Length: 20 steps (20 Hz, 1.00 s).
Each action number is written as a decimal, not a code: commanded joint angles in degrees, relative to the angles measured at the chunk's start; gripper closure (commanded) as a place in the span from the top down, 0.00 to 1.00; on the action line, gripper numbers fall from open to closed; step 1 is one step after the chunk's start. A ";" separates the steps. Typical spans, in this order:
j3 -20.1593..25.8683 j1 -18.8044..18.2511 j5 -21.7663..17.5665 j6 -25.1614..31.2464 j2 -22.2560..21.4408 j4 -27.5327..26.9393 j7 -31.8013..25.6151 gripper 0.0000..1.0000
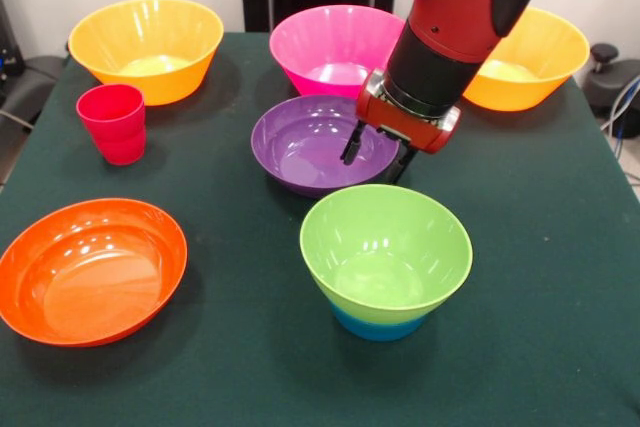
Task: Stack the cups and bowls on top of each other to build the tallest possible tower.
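The tower is a lime green bowl (385, 247) sitting in a small blue bowl (378, 325) at the front middle. Just behind it lies the wide purple bowl (305, 142). My gripper (377, 157) hangs open over the purple bowl's right rim, with one finger inside the bowl and one outside. It holds nothing. The pink bowl (335, 47) stands behind the purple one. The red cup (113, 122) stands upright at the left. The wide orange bowl (90, 269) is at the front left. The sky blue cup and the small ridged green bowl are out of view.
Two large yellow-orange bowls stand at the far corners, one at the left (146, 47) and one at the right (530, 62), partly behind my arm. The dark green table cloth (540, 277) covers the table. The pedestal stands behind the pink bowl.
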 commanded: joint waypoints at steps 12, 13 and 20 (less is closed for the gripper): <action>7.83 0.10 0.62 2.62 3.59 0.45 5.08 1.00; 7.75 0.18 0.63 2.53 3.55 0.63 5.20 1.00; 7.98 0.38 0.97 1.68 3.41 1.64 5.94 1.00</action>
